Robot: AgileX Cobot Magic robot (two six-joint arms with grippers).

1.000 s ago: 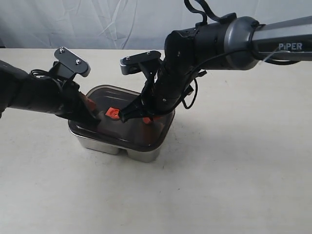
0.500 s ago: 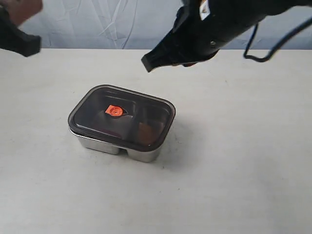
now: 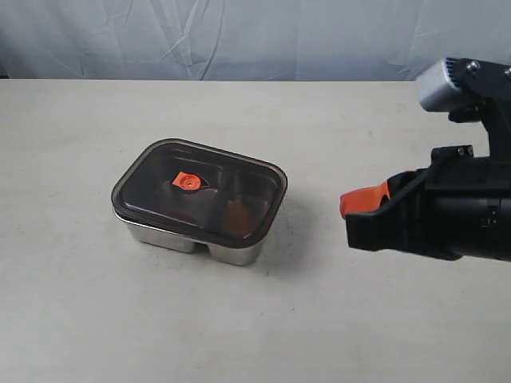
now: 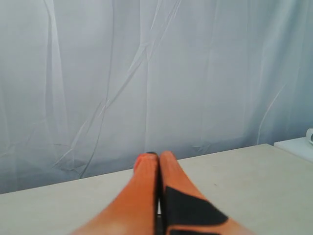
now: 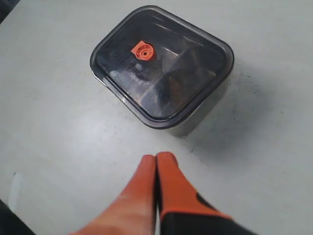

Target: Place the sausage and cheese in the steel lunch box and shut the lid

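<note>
The steel lunch box (image 3: 231, 254) stands left of centre on the table, with the dark translucent lid (image 3: 200, 187) lying flat on its rim and the orange valve (image 3: 188, 182) on top. Through the lid a dim orange-brown patch (image 3: 238, 217) shows in the right compartment; whether it is the cheese I cannot tell. The sausage is hidden under the lid. My right gripper (image 3: 345, 206) hovers to the right of the box, shut and empty, pointing at the lid (image 5: 161, 58). My left gripper (image 4: 155, 155) is shut and empty, facing the backdrop.
A pale wrinkled curtain (image 4: 146, 73) hangs behind the far table edge. The beige table (image 3: 120, 319) stretches bare around the box. A white block (image 4: 298, 146) sits at the table's edge in the left wrist view.
Both grippers have lifted off the lid. The left arm has left the exterior view. The right arm swung up and then down to the right of the box. The lid has stayed put.
</note>
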